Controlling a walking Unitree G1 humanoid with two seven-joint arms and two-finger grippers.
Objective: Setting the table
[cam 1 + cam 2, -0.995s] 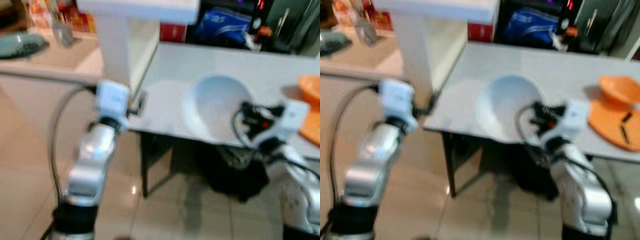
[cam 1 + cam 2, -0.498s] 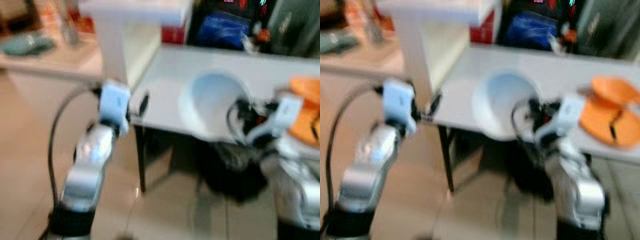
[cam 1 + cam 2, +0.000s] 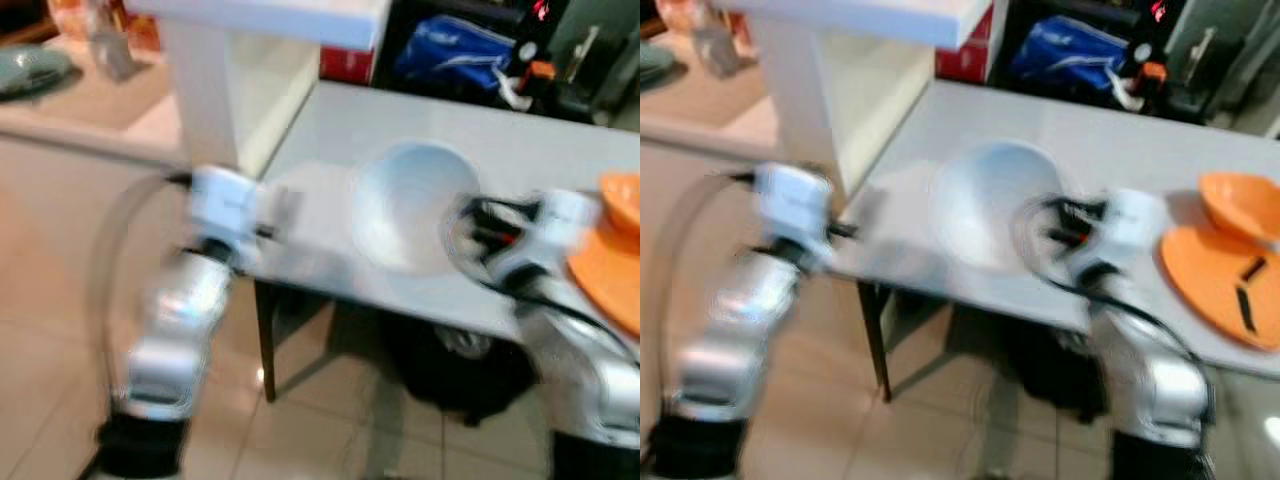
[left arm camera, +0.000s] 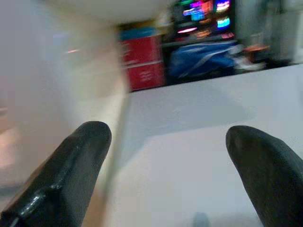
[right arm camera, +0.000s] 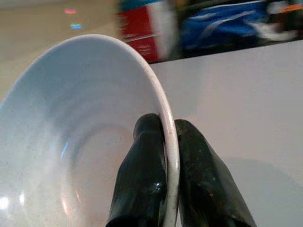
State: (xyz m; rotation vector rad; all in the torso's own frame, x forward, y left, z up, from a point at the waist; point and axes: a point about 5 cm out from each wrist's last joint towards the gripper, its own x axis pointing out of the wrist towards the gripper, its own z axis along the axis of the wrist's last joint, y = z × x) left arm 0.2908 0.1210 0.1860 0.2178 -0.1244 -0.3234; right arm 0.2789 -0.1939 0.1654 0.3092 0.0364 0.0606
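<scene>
Up close, the right wrist view shows what the head views blur: the right gripper (image 5: 163,156) has its jaws clenched on the rim of the white bowl (image 5: 80,137), one finger inside the rim and one outside. From the head, the same white bowl sits over the near part of the grey bench (image 3: 1120,150), tipped so that its opening faces up and toward the robot; whether its base touches the bench cannot be told.

Further right on the bench, the right eye view shows an orange plate (image 3: 1210,290) with two dark utensils on it, and an orange bowl (image 3: 1240,200) at its far edge.

The left gripper (image 4: 165,175) has its jaws released and wide apart, hovering at the bench's near left corner with nothing between them.

Beyond the bench lie a red box (image 4: 142,61) and a blue bag (image 3: 455,50); any writing on them is too blurred to read.
</scene>
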